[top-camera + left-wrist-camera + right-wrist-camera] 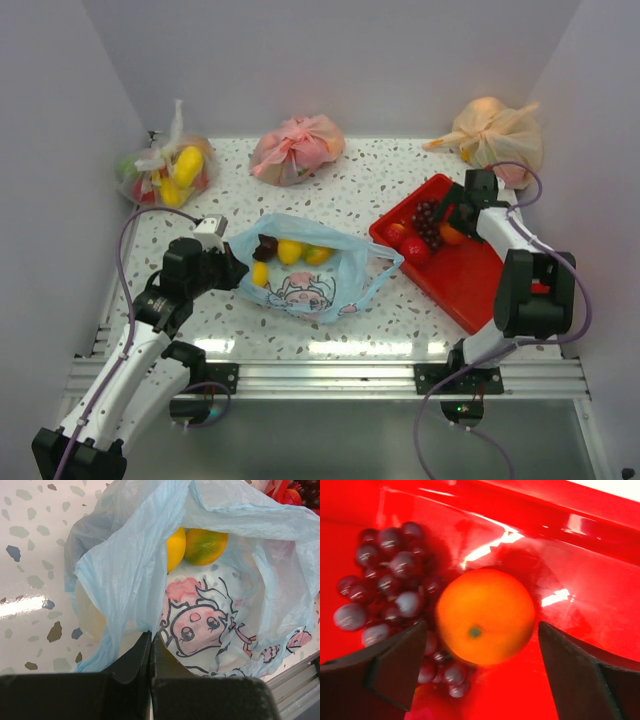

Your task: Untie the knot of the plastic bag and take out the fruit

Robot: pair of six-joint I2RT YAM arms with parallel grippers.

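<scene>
Top external view: light blue plastic bag [335, 285] lies open at the centre of the desk [400, 170], with lemons [290, 250] and a mango [206, 545] inside. Left end effector [232, 268] is pressed together, pinching the bag's left rim. Right end effector [481, 630] is spread over the red tray [470, 285] at right. It straddles an orange [485, 612] just beside a grape bunch [390, 575], fingers clear of it.

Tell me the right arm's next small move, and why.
Probably close the right tool on the orange, ready to go to the plastic bag. Its fingers stand wide on either side of the orange, which lies in the red tray beside the grapes. The left tool is shut on the bag's edge, and a lemon and a mango are inside.
</scene>
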